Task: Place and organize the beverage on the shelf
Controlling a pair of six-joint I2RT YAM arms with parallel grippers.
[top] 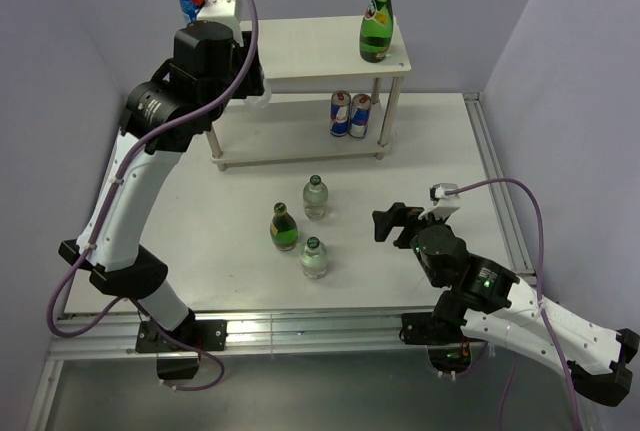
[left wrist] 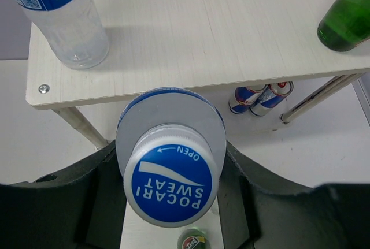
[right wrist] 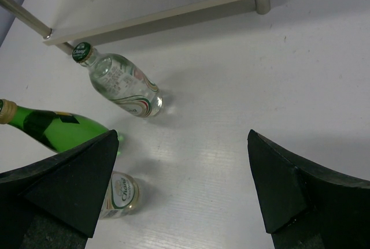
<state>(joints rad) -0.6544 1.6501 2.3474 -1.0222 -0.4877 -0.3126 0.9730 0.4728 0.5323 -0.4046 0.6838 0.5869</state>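
The shelf (top: 300, 51) is a pale wooden two-tier rack at the back of the table. My left gripper (left wrist: 172, 203) is shut on a Pocari Sweat bottle (left wrist: 171, 182) with a blue and white cap. It holds the bottle upright at the front edge of the top board (left wrist: 191, 35), left of middle. In the top view the left gripper (top: 245, 81) hides most of that bottle. A clear water bottle (left wrist: 63, 12) with a blue label stands on the top board's left end and a green bottle (top: 377, 19) on its right end. My right gripper (top: 390, 223) is open and empty over the table.
Two cans (top: 350, 113) stand on the lower tier at the right. Three small bottles stand on the table in front of the shelf: a clear one (top: 315, 196), a green one (top: 284, 226) and a clear Chang one (top: 314, 257), all left of the right gripper.
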